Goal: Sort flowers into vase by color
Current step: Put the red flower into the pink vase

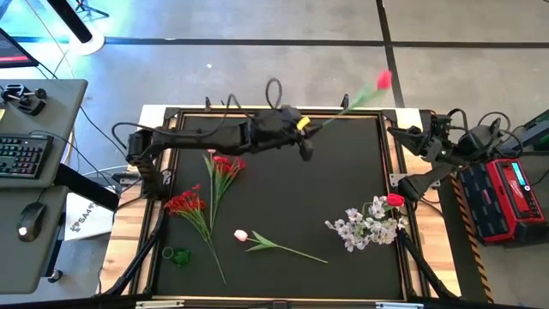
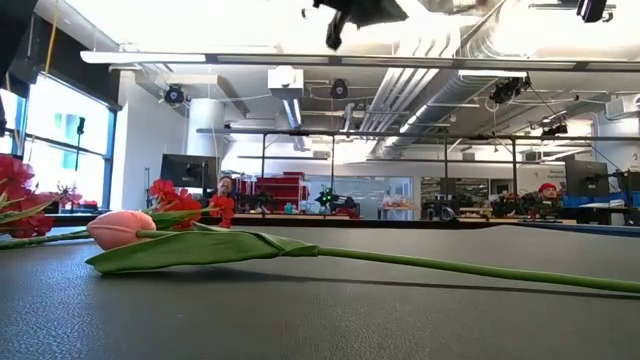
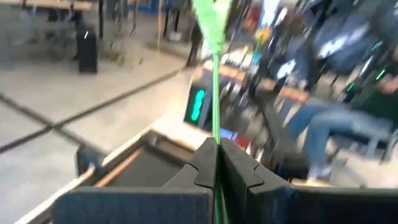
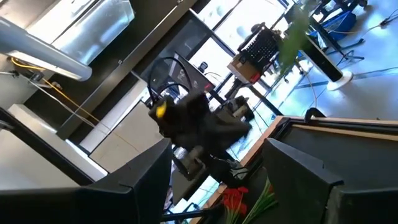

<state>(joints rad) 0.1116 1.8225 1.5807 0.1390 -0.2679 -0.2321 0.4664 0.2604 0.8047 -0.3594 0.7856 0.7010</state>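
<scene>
Flowers mostly unsorted: left gripper [image 1: 306, 153] pinches red tulip stem [image 1: 347, 106] aloft; pink tulip [image 1: 243, 235], red sprigs [image 1: 186, 203], white blossoms [image 1: 367, 227] lie on table [image 1: 283, 197]; right gripper [image 1: 403, 133] spread, idle; no vase seen
</scene>
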